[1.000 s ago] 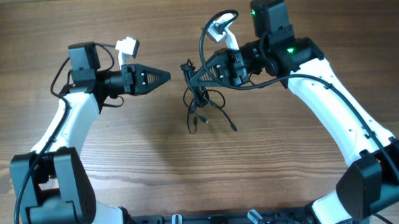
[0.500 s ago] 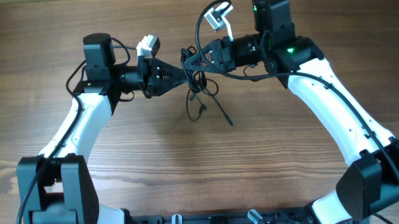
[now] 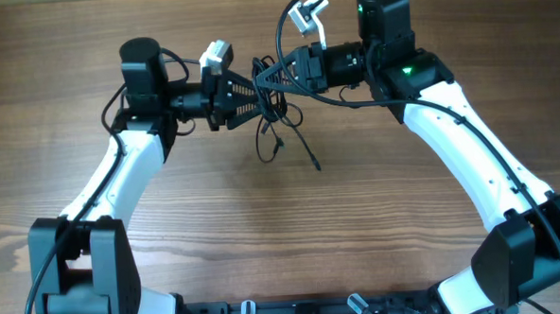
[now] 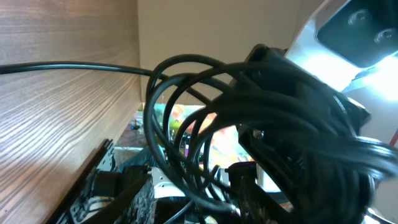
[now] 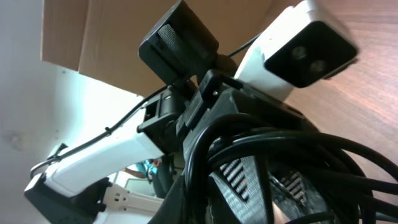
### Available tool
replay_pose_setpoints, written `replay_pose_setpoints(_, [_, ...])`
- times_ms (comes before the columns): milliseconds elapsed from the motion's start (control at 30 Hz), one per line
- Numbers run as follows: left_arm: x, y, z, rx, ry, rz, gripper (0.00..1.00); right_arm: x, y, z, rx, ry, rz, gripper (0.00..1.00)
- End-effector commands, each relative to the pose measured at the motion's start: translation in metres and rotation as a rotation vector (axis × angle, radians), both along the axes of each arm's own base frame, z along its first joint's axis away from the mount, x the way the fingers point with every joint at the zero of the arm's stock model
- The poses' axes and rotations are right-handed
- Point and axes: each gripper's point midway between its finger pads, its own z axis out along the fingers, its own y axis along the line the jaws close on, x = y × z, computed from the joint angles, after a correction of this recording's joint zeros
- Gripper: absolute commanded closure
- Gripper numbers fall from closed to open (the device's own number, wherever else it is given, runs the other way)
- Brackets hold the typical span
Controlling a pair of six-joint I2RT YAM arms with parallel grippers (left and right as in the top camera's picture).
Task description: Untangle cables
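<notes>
From overhead, the left end effector (image 3: 256, 94) has moved in a little from just short of the bundle over the last second, and its tip now sits in among the cable bundle (image 3: 276, 108). The right end effector (image 3: 269, 76) has drawn the bundle up and back toward the far edge. I judge it to be clamped on the bundle, since the knot travelled with it. Two loose tails (image 3: 310, 159) trail down toward me across the wood. Both tips meet at the same knot, so I take it the handover or a pull-apart is about to begin.

On the left wrist view, black loops of cable (image 4: 249, 118) fill the frame right against the lens, with one strand (image 4: 68, 67) running off to the left over the wood. Its own fingers are lost behind the loops, so I cannot tell whether they stand apart or have closed on a strand. The right arm's white housing (image 4: 357, 28) shows just behind.

On the right wrist view, thick strands (image 5: 292, 146) cross the foreground, and the left arm's white camera housing (image 5: 308, 43) looms close. The two arms are nearly nose to nose, with little spare room.
</notes>
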Motion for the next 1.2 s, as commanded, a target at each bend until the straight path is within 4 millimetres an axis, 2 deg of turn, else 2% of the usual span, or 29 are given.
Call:
replay_pose_setpoints(0, [0.002, -0.004, 0.012, 0.006, 0.017, 0.020, 0.55, -0.007, 0.001, 0.004, 0.025, 0.020, 0.051, 0.96])
replay_pose_setpoints(167, [0.004, -0.005, 0.018, 0.001, 0.025, 0.024, 0.55, -0.009, 0.003, 0.004, 0.027, 0.019, 0.059, 0.96])
replay_pose_setpoints(500, [-0.003, -0.018, 0.018, 0.005, 0.055, -0.006, 0.60, -0.010, 0.004, 0.004, 0.027, 0.016, 0.063, 0.96])
replay_pose_setpoints(600, [-0.003, -0.018, 0.018, 0.005, 0.055, -0.005, 0.72, -0.010, 0.004, 0.004, 0.027, 0.016, 0.063, 0.96])
replay_pose_setpoints(700, [0.000, -0.014, 0.018, 0.004, 0.037, 0.007, 0.96, -0.009, 0.003, 0.004, 0.026, 0.012, 0.057, 0.96])
replay_pose_setpoints(867, [0.006, 0.000, 0.018, -0.003, -0.082, 0.031, 0.96, 0.000, -0.009, -0.001, 0.013, 0.034, 0.025, 0.96])
replay_pose_setpoints(967, [0.014, 0.014, 0.018, -0.002, -0.151, 0.072, 0.96, -0.002, -0.021, -0.017, -0.030, 0.073, 0.011, 0.96])
replay_pose_setpoints(1067, [0.027, 0.039, 0.018, 0.005, -0.207, 0.142, 0.96, -0.015, -0.032, -0.047, -0.135, 0.128, -0.001, 0.96])
replay_pose_setpoints(1167, [0.035, 0.057, 0.018, 0.010, -0.206, 0.192, 0.96, -0.022, -0.046, -0.083, -0.311, 0.181, -0.058, 0.96])
